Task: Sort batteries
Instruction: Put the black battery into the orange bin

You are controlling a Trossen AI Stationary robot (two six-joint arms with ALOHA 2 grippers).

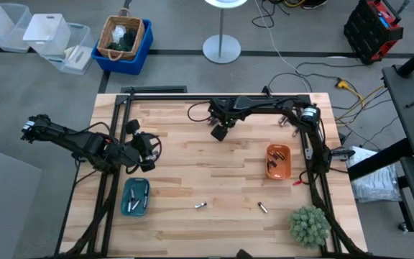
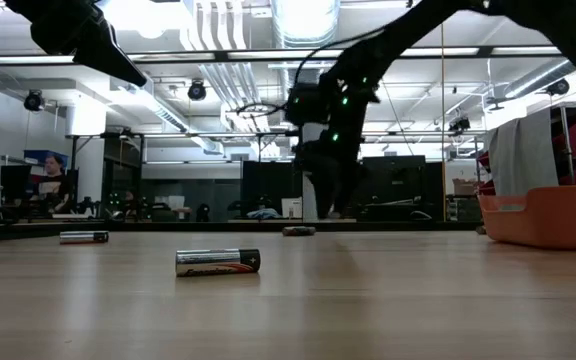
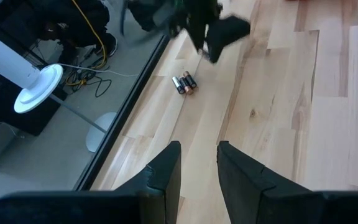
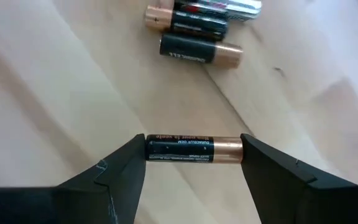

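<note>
The right gripper (image 4: 193, 163) held a black-and-copper battery (image 4: 194, 149) end to end between its fingers, lifted at upper centre (presumably bound for the orange tray (image 1: 278, 161)); three batteries (image 4: 197, 28) lay clustered beyond; the left gripper (image 3: 199, 167) waited mid-left — fingers slightly apart, holding nothing.

My table (image 1: 192, 158) is pale wood planks. On it sit a teal tray (image 1: 135, 197) near my left arm, an orange tray (image 1: 278, 161) at my right, two loose batteries (image 1: 200, 206) (image 1: 261, 208) along the front, and a green tuft (image 1: 309, 226).
</note>
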